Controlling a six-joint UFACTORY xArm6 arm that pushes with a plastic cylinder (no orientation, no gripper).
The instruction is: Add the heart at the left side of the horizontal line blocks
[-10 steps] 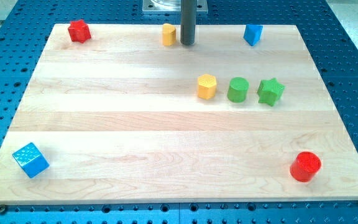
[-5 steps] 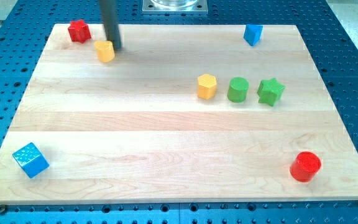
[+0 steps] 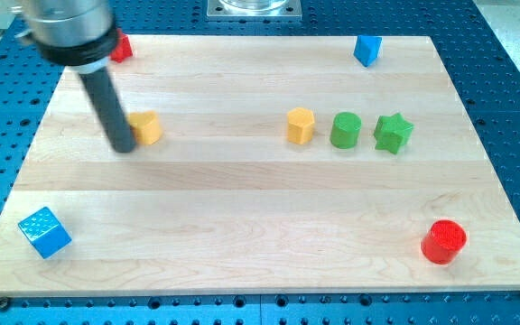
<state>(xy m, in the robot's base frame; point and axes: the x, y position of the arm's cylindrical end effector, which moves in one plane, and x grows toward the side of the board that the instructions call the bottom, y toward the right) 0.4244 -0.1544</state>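
The wooden board [image 3: 242, 244] lies on a blue perforated table top [image 3: 513, 108], and every position below is given relative to the yellow hexagonal block [image 3: 301, 125], the leftmost member of the horizontal row. Nearest the view's bottom, a blue cube [image 3: 44, 232] sits far to the view's left of and well below the hexagonal block, close to the board's lower left corner, while a red cylinder [image 3: 444, 241] stands below it and toward the view's right, near the lower right corner. In the row itself, a green cylinder [image 3: 346, 130] stands just to the view's right of the hexagonal block, and a green star [image 3: 393, 133] follows just beyond that. The yellow heart [image 3: 146, 127] lies at about the same height in the view as the hexagonal block but well apart from it toward the view's left, with bare board between them. My tip [image 3: 125, 147] is the plain end of a dark rod with no closing parts; it rests beside the heart's left edge, on the side away from the hexagonal block, seemingly touching it. Farthest back, a red block [image 3: 122, 47], partly hidden behind the arm and of unclear shape, lies far up and to the left, and a blue block [image 3: 366, 50] lies above and slightly right, near the board's top edge.
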